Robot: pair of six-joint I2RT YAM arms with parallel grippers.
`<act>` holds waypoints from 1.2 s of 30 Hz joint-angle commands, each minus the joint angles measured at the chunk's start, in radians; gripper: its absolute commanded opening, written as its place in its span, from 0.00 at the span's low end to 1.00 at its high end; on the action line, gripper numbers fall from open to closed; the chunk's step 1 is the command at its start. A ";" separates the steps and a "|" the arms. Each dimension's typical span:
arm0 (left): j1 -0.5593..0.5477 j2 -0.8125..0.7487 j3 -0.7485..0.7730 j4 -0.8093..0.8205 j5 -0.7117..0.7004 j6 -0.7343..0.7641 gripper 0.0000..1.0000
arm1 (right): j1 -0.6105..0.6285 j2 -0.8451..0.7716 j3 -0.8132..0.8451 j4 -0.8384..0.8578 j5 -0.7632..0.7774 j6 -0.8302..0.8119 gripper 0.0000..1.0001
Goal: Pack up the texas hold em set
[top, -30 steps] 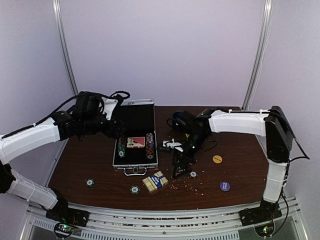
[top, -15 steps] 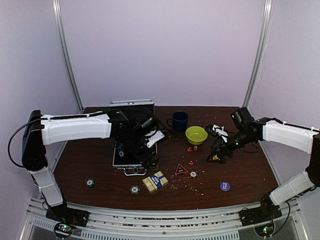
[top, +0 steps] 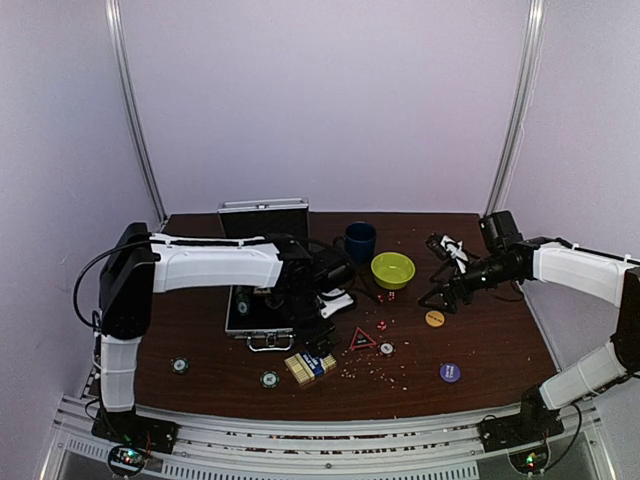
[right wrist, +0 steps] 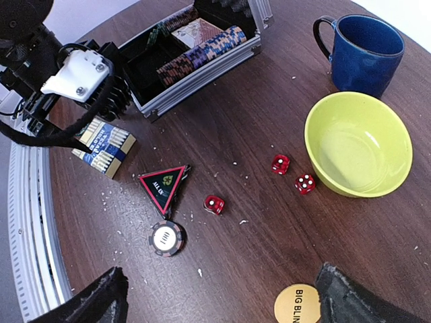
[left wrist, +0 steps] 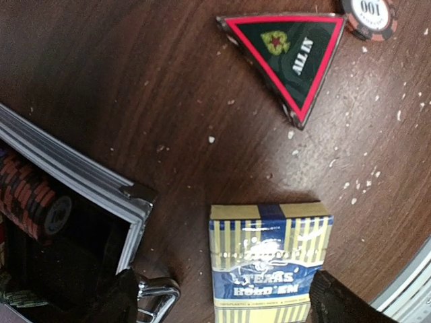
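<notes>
The silver briefcase (top: 262, 322) lies open at left centre, with chip rows (right wrist: 202, 54) and the red card box (right wrist: 193, 30) inside. The blue card box (top: 310, 364) lies in front of it. My left gripper (top: 322, 342) hovers open over the box (left wrist: 269, 269), one finger (left wrist: 128, 303) on each side, not touching. The red triangle (top: 362, 338) and a "100" chip (right wrist: 167, 239) lie to its right. Three red dice (right wrist: 214, 204) lie near the bowl. My right gripper (top: 434, 298) is open and empty above the yellow chip (top: 434, 318).
A dark blue mug (top: 358, 241) and a yellow-green bowl (top: 392, 269) stand at the back centre. Loose chips lie near the front edge (top: 270, 379), at front left (top: 180, 365), and a purple one at front right (top: 450, 372). Crumbs litter the wood.
My left gripper has moved from over the briefcase forward and right to above the blue card box. My right gripper has moved right to above the yellow chip.
</notes>
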State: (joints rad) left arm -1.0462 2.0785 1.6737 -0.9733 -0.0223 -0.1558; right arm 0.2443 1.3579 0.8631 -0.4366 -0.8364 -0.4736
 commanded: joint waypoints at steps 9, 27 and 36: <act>-0.008 0.035 -0.014 -0.036 0.050 -0.011 0.96 | -0.002 0.014 0.001 -0.027 0.013 -0.079 0.98; -0.058 0.091 -0.033 -0.049 -0.017 -0.071 0.85 | -0.001 0.010 0.006 -0.057 -0.010 -0.105 0.97; -0.057 0.105 -0.012 -0.053 0.014 -0.058 0.68 | -0.002 0.001 -0.001 -0.056 0.000 -0.107 0.97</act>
State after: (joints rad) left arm -1.1061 2.1685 1.6493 -1.0168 -0.0208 -0.2153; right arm 0.2443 1.3701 0.8631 -0.4824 -0.8333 -0.5728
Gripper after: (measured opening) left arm 0.713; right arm 0.973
